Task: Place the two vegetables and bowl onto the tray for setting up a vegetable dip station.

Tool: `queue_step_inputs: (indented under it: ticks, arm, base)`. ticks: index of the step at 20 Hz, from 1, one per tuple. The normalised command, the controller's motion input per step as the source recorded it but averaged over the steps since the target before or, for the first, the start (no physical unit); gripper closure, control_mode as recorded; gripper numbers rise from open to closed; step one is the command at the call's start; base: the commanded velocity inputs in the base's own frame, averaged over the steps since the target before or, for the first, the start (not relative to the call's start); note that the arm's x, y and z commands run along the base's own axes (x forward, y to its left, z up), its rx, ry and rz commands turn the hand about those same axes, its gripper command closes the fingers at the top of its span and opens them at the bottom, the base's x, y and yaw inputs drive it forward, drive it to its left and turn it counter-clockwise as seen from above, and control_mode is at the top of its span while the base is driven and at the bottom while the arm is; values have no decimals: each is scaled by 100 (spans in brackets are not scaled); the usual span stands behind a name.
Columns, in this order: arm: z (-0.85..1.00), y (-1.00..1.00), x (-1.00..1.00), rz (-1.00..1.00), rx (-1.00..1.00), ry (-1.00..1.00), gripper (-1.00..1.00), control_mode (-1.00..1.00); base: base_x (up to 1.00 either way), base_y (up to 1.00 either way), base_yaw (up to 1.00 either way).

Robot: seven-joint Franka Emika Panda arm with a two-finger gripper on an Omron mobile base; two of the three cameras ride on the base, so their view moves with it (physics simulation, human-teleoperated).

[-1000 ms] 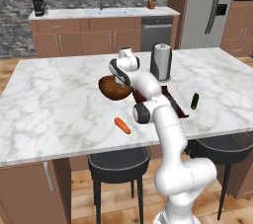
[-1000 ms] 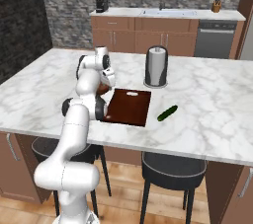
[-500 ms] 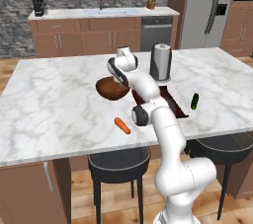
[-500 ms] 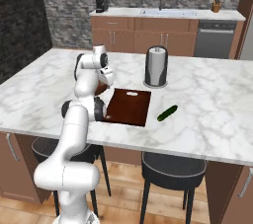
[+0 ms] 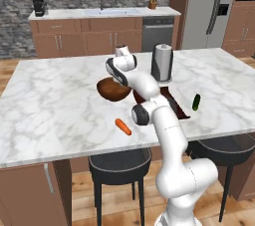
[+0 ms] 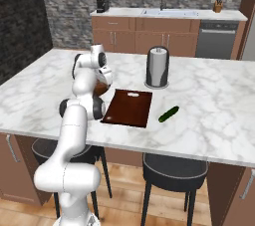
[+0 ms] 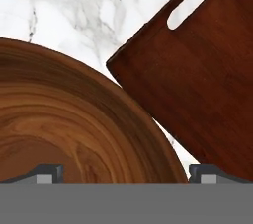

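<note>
With my end effector (image 7: pixel 126 172) spread wide, astride the bowl (image 7: pixel 69 124) rim and grasping nothing, I judge I must clamp that rim squarely before lifting onto the tray (image 7: pixel 197 80).

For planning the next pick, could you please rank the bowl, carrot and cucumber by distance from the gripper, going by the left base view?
1. Bowl: right at the gripper, on its left.
2. Carrot: on the counter's near side.
3. Cucumber: far right, past the tray.
</note>
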Motion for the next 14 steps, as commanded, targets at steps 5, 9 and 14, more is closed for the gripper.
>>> queue_step_inputs:
  ticks: [5,9,14]
  arm:
    - [3,-1,-2,0,0,-2,-100,-100]
    - [13,-7,-6,-1,0,0,-100,-100]
    - [0,-11,-18,-2,0,-2,-100,-100]
  base:
    - [0,0,0]
    - [0,0,0]
    - [0,0,0]
